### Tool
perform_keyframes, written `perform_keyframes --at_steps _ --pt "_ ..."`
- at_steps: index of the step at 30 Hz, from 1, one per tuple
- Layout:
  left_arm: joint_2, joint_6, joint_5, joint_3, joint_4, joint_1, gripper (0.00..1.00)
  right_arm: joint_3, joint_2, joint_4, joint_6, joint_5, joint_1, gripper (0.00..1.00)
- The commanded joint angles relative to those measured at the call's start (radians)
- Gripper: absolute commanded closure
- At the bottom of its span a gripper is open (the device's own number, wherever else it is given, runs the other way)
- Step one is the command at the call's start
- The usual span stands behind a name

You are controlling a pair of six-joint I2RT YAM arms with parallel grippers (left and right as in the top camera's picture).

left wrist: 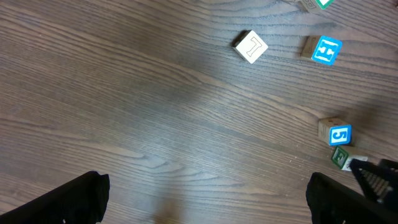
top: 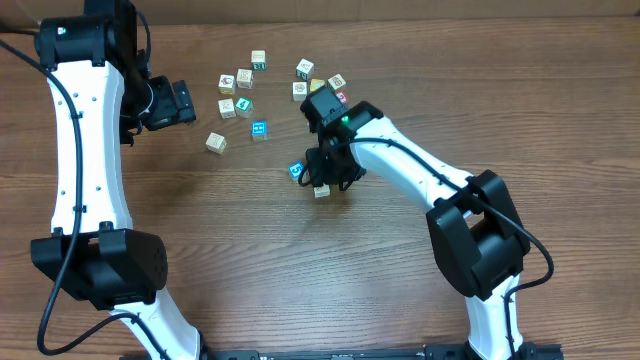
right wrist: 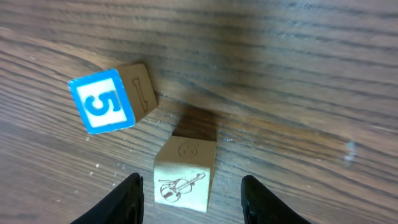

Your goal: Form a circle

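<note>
Straddling one cream cube [right wrist: 185, 174] untouched, right end effector [right wrist: 191, 193] stands released, like left end effector [left wrist: 206, 186].

Soft, even light from overhead lies on the counter [top: 300, 290], and the wood grain shows sharp. Just ahead of the right end effector [right wrist: 193, 190] a dark, soft-edged shadow pools. Ahead of the left end effector [left wrist: 208, 199] a broad dim band crosses the wood, and its fingers [left wrist: 74, 199] read flat black, all detail lost.

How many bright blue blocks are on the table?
2. The lone blue block sits at the near edge of the scattered cluster; the blue 5 block lies beside the right pincer. The right arm may hide others.
</note>
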Motion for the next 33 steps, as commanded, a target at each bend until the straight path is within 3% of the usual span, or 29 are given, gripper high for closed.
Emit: perform_keyframes --at_steps 1,7,13,16,25,33 --pt "0.009 -0.013 -0.013 0.002 0.001 -0.002 0.01 -0.040 -0.036 0.033 0.011 0.042 0.004 0.52" --pt "0.009 -0.013 -0.013 0.002 0.001 -0.002 0.00 -0.090 -0.036 0.092 0.012 0.042 0.004 0.49" --pt "0.009 -0.013 -0.013 0.002 0.001 -0.002 0.01 -0.091 -0.036 0.111 0.017 0.042 0.004 0.64" --pt "0.009 -0.013 -0.013 0.002 0.001 -0.002 0.00 -0.091 -0.036 0.119 0.048 0.042 0.003 0.65" --pt "0.009 -0.013 -0.013 0.002 0.001 -0.004 0.00 -0.091 -0.036 0.150 0.245 0.043 0.003 0.74" --pt "0.009 -0.013 -0.013 0.002 0.001 -0.004 0.01 -0.091 -0.036 0.185 0.377 0.042 0.003 0.74"
